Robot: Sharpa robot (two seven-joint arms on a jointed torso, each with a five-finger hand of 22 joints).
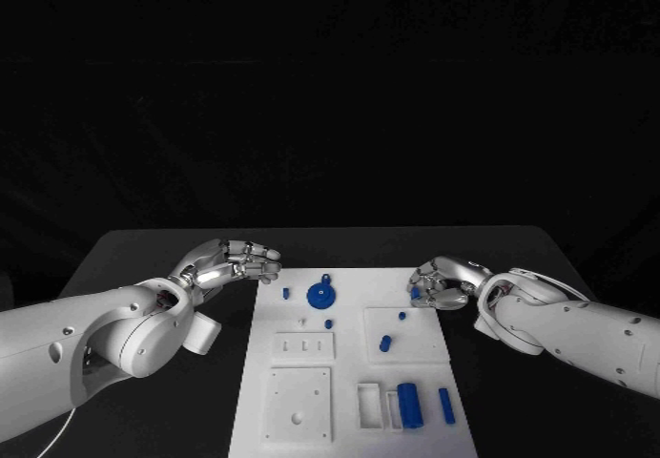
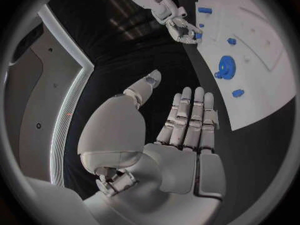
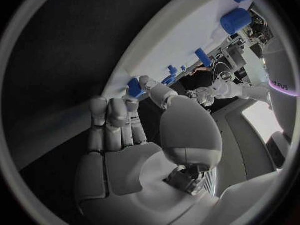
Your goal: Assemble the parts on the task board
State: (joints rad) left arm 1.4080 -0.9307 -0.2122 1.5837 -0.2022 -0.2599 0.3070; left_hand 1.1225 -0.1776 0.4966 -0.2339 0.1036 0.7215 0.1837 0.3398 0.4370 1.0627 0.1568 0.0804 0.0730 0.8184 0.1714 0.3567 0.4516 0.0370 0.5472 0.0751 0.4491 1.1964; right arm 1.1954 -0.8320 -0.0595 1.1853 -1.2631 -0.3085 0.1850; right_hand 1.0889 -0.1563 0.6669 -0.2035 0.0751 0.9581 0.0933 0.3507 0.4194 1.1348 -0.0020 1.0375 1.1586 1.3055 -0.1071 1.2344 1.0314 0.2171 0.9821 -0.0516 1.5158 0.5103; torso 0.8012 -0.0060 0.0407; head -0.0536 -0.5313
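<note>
The white task board (image 1: 351, 277) lies in the middle of the black table. A blue gear (image 1: 320, 294) sits near its far end, with a small blue peg (image 1: 286, 294) to its left. My right hand (image 1: 443, 283) hovers at the board's far right edge and pinches a small blue part (image 3: 135, 87) between thumb and fingertips. My left hand (image 1: 234, 262) hangs just off the board's far left corner, with its fingers (image 2: 190, 120) stretched out and nothing in them. More small blue parts (image 1: 386, 343) lie mid-board.
A blue cylinder (image 1: 408, 398) and a blue bar (image 1: 445, 405) lie at the board's near right beside a white slot (image 1: 369, 404). White raised plates (image 1: 299, 403) take up the near left of the board. Black table (image 1: 152, 258) surrounds the board.
</note>
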